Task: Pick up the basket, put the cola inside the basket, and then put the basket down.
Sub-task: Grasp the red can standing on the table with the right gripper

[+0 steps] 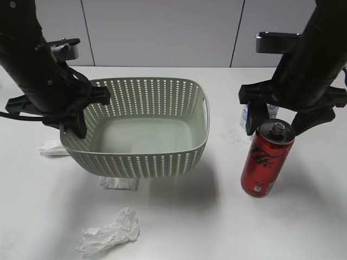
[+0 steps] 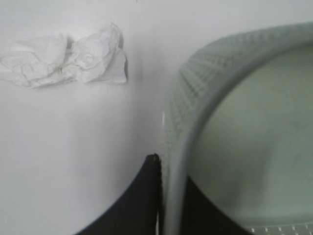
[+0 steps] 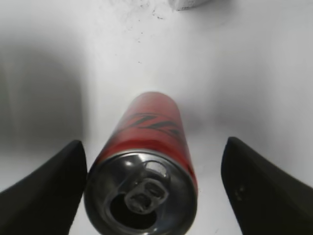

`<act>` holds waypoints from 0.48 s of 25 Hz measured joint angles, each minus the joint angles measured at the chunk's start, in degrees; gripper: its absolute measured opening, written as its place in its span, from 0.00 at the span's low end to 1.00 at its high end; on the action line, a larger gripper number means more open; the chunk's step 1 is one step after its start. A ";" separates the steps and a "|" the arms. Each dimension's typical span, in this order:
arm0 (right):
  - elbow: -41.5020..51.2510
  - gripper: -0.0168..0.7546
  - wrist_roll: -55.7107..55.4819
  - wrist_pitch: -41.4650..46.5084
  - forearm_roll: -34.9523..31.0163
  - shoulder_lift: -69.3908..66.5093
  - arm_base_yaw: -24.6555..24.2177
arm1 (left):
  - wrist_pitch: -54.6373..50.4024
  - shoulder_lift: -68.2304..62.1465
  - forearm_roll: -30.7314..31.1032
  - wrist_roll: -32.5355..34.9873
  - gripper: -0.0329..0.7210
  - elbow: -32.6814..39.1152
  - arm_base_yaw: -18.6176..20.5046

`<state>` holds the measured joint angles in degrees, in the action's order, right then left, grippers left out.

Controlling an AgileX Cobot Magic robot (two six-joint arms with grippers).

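Now your left gripper (image 1: 76, 116) is pinching the basket (image 1: 146, 127) rim, lifting it above the table (image 1: 217, 227), your right gripper (image 1: 282, 122) is hanging wide open around the upright cola (image 1: 265, 158), not touching it.

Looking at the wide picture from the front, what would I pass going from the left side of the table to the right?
Left gripper pinching the basket's left wall → crumpled tissue → basket → cola, with the right gripper spread open over its top.
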<state>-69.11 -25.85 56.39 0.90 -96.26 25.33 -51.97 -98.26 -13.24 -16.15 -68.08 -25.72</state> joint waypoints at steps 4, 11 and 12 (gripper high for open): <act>0.00 0.85 1.30 -0.50 -3.29 -2.42 0.00 | -0.05 -0.19 -0.05 0.00 0.05 0.00 0.00; 0.00 0.77 1.39 1.02 -4.34 -3.47 0.00 | -0.03 -0.56 -0.12 0.00 0.05 0.00 0.00; 0.00 0.75 1.39 1.24 -4.34 -3.47 0.00 | 0.02 -0.56 -0.12 0.00 0.05 0.00 0.00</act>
<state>-69.11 -24.46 57.63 -3.44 -99.73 25.33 -51.95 -98.82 -13.36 -16.15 -68.08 -25.72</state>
